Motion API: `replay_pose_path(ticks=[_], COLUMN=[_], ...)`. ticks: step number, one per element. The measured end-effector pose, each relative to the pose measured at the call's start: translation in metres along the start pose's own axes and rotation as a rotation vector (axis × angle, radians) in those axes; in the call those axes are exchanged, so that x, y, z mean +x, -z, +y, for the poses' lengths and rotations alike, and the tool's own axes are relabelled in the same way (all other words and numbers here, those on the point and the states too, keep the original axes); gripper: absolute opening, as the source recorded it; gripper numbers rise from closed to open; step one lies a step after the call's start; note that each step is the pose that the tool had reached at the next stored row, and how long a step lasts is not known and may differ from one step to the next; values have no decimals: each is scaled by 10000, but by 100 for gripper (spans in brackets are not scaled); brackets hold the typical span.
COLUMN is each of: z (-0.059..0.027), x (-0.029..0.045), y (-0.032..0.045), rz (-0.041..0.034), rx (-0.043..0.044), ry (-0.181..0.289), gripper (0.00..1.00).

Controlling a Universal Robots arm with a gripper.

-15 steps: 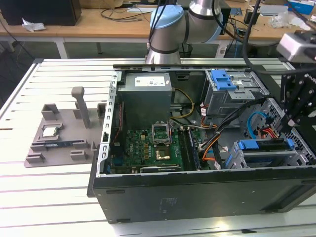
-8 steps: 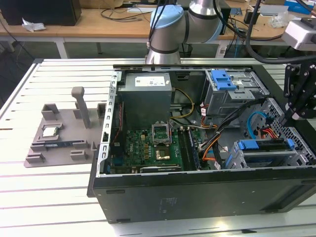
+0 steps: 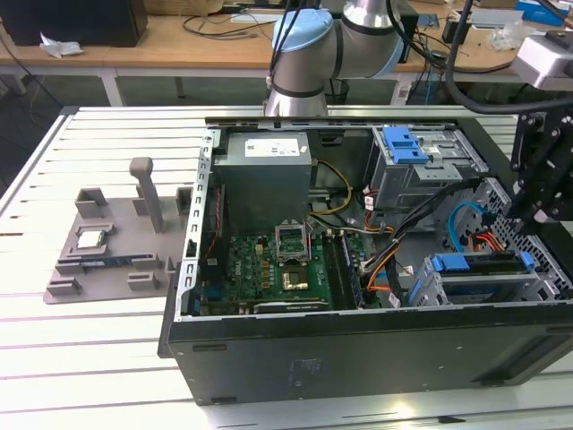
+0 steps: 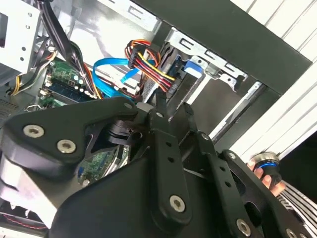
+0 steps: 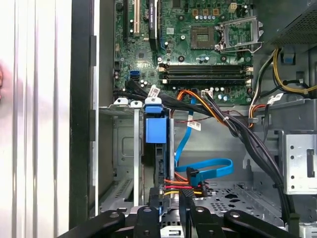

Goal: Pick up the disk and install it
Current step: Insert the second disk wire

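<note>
the disk (image 3: 479,266), edged by its blue carrier, sits seated in the lower drive cage (image 3: 430,291) at the open computer case's (image 3: 358,349) near corner on the exterior view's right. the gripper (image 3: 540,215) hangs just above that corner, beside the disk; whether its fingers are apart or together i cannot tell. the case rests on the slatted bench (image 3: 89,358).

Open computer case (image 3: 376,349), grey fixture (image 3: 112,246)

No print can be read; the white label (image 3: 276,147) on the grey power supply (image 3: 267,179) is illegible
</note>
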State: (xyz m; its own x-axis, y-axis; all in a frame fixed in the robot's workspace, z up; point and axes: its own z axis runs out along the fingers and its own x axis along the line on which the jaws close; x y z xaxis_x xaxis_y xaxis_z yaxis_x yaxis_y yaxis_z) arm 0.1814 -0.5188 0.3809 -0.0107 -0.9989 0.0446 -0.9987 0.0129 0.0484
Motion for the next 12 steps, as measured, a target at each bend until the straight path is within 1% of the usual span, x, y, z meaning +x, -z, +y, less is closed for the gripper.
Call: replay_pose_path(ticks=[3, 4, 5, 9, 12], z=[48, 91, 93, 102, 125], x=[-95, -177, -195, -192, -192], y=[-24, -44, -43, 22, 22], rz=[-2, -2, -1, 2, -26], rx=[0, 0, 3, 37, 45], ry=[0, 2, 22, 27, 38], gripper=[30, 30, 30, 30, 30])
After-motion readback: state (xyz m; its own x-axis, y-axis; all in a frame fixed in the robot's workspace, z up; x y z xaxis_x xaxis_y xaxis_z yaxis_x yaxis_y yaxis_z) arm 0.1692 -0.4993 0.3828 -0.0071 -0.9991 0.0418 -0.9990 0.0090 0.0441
